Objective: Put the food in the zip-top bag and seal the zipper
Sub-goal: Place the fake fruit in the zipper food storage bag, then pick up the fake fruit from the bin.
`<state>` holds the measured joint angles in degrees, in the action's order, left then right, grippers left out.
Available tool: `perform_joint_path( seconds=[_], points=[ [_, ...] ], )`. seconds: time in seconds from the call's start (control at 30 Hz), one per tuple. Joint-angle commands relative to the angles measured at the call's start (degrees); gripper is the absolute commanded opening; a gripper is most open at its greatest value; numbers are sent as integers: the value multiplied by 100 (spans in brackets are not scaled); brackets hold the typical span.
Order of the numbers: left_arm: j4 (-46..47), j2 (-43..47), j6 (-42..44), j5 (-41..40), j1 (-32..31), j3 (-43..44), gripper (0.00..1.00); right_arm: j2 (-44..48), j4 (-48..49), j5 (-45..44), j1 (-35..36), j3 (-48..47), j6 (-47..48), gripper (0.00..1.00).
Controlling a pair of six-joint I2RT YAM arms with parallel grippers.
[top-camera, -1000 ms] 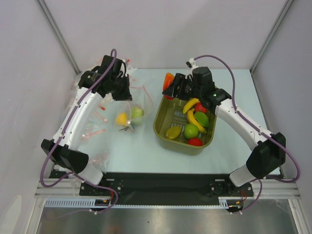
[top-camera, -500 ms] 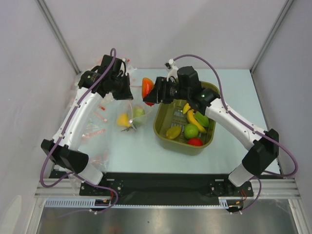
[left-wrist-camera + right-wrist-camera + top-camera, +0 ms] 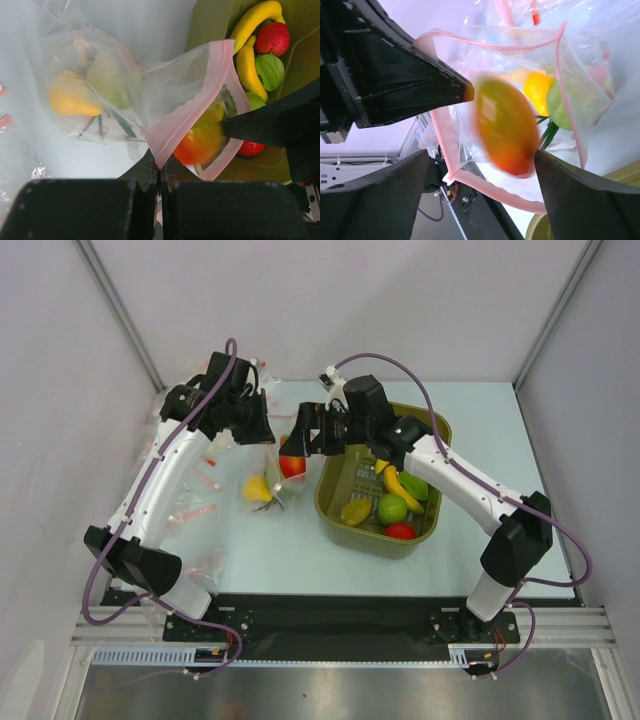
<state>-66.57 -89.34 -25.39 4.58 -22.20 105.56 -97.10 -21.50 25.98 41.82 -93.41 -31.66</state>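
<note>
My left gripper [image 3: 262, 430] [image 3: 160, 167] is shut on the pink zipper strip [image 3: 185, 117] of the clear zip-top bag [image 3: 268, 480] and holds its mouth open. A yellow lemon [image 3: 70, 97] and a green apple [image 3: 112, 75] lie inside the bag. My right gripper [image 3: 300, 440] [image 3: 481, 155] is open at the bag's mouth. A blurred orange-red fruit [image 3: 506, 132] [image 3: 201, 142] is loose between its fingers, inside the pink rim [image 3: 485, 182].
The olive-green tub [image 3: 330, 502] stands right of the bag and holds bananas [image 3: 400, 485], a green apple [image 3: 392, 508], a red tomato [image 3: 400, 531] and a yellow fruit [image 3: 355, 511]. Other clear bags [image 3: 190, 500] lie at the left. Walls close in on three sides.
My right gripper carried the orange-red fruit left from over the tub to the bag's mouth and opened. The fruit now sits lower, in the mouth. The left gripper has stayed put.
</note>
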Motion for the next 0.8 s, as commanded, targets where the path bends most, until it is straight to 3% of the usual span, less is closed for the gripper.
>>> perform_joint_path(
  seconds=[0.0,0.3,0.4,0.53,0.67,0.77],
  points=[
    [232,268,-89,140,22,105,0,68,-74,-92,28,-327,239,98],
    [196,259,-98,52,31,140,0,866,-180,-935,-122,-39,984,100],
    [249,285,-89,-36,31,149,1,1516,486,-1601,-174,645,1565,100],
    [267,268,-80,-71,31,149,1,2589,1376,-1974,-761,2218,710,100],
    [302,268,-89,-80,31,176,1,2214,17,-1631,-1466,1748,703,82],
    [337,251,-81,-97,31,219,2,1968,-829,-2288,-1589,1536,819,81]
  ],
)
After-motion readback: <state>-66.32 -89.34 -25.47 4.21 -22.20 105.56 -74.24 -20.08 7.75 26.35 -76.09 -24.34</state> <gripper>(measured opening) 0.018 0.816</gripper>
